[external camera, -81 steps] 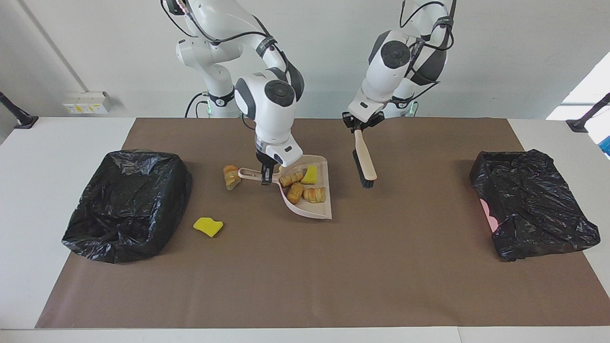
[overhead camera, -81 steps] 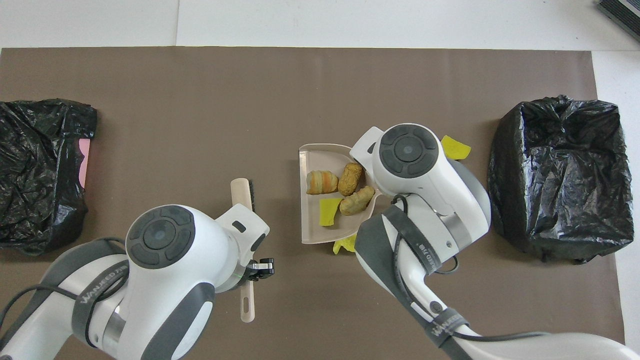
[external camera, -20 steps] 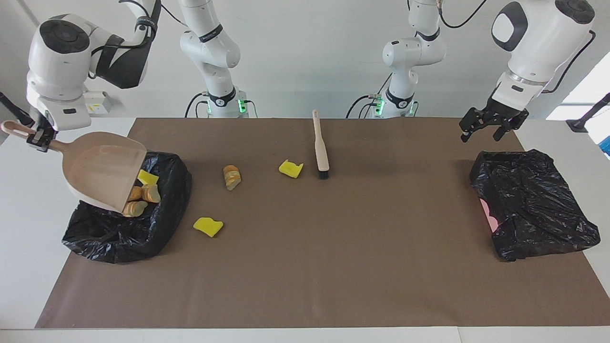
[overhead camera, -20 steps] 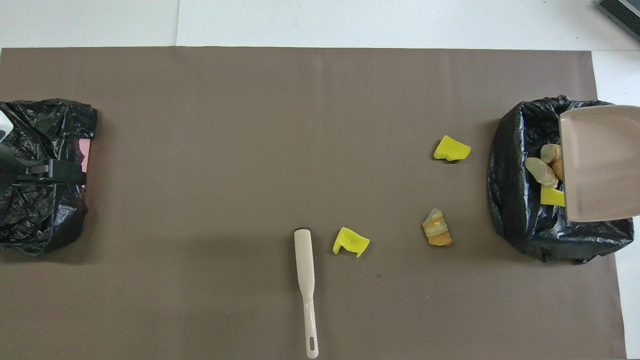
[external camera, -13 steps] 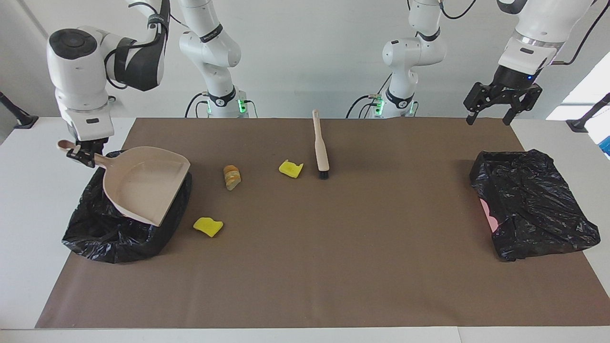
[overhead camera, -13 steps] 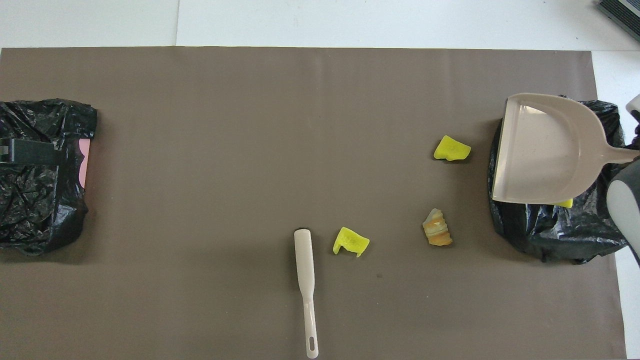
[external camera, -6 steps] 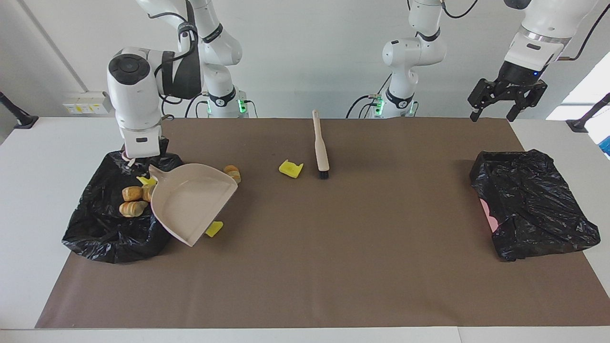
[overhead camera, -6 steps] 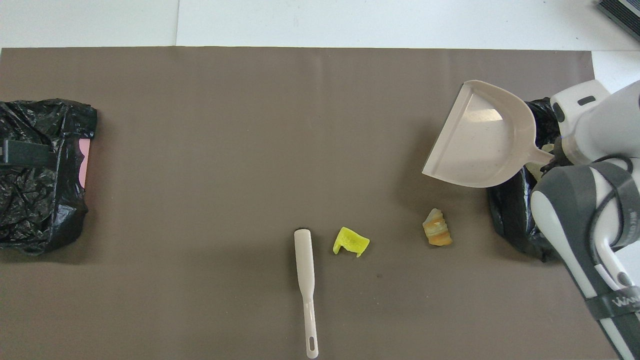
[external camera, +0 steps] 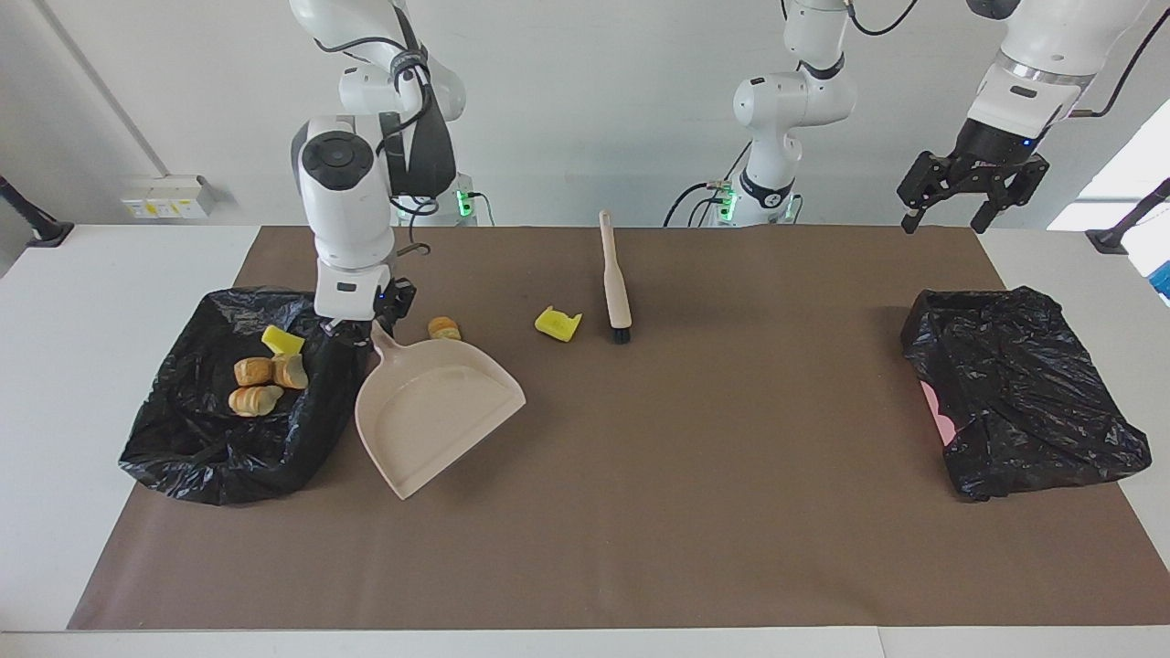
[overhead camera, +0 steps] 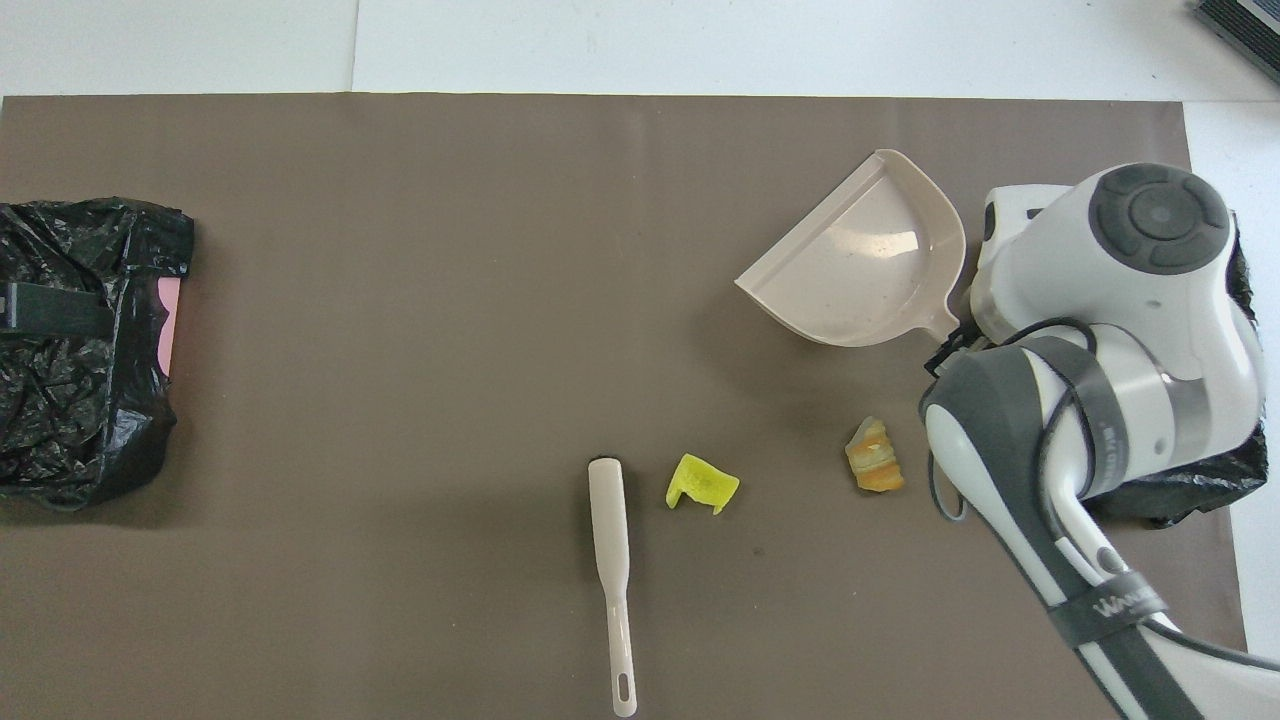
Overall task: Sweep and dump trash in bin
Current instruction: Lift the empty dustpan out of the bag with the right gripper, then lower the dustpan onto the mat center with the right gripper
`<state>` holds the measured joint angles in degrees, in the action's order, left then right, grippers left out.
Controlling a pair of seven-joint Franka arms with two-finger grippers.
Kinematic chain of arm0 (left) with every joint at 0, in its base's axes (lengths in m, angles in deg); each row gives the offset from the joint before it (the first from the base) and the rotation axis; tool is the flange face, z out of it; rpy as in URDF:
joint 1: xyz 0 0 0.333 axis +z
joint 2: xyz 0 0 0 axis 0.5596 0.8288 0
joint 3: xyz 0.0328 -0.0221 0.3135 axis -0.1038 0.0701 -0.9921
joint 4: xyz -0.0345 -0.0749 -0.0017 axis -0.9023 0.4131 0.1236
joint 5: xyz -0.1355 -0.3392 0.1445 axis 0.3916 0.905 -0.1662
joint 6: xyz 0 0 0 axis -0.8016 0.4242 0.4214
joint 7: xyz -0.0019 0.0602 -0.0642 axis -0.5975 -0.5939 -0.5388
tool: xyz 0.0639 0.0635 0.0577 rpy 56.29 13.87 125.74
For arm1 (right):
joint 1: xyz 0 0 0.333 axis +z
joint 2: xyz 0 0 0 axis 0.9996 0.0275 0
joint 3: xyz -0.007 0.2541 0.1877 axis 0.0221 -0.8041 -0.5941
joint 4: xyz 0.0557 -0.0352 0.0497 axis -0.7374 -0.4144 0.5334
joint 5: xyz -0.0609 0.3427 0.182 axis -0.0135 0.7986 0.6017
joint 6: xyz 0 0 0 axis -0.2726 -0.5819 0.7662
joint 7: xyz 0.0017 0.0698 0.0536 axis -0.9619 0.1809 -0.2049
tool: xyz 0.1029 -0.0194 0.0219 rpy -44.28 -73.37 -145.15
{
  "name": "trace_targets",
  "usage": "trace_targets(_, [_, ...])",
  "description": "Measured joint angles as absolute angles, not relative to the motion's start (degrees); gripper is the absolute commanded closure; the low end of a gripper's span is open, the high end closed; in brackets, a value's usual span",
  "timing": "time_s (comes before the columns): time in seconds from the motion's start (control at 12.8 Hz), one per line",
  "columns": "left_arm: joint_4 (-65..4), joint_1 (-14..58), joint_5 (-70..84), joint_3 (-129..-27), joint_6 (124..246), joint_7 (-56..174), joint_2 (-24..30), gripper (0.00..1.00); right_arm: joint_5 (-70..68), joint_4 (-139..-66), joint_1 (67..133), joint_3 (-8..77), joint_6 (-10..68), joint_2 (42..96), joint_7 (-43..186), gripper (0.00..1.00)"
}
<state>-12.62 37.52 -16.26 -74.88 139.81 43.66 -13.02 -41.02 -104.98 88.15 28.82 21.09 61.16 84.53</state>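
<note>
Four pieces of trash (external camera: pixel 260 370) lie in the bin (external camera: pixel 183 448); right end effector (external camera: pixel 382 315) pinches the empty dustpan (external camera: pixel 430 411) over the surface; bread chunk (external camera: pixel 444 328) and yellow scrap (external camera: pixel 558 323) remain by the brush (external camera: pixel 614 283); left end effector (external camera: pixel 971 187) waits spread above the second bin (external camera: pixel 1024 402)

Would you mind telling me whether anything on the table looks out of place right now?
Yes: a yellow scrap and a bread chunk lie loose on the mat, outside the bin that holds the rest. The right gripper holds an empty dustpan, and the brush lies unheld.
</note>
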Motion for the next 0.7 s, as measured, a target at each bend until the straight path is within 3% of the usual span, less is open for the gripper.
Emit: trace_targets(0.7, [-13.71, 37.52, -16.26, -74.90, 139.53, 43.66, -13.59, 0.00, -36.51, -102.23, 104.92, 28.74, 30.18, 71.55, 42.57, 1.00])
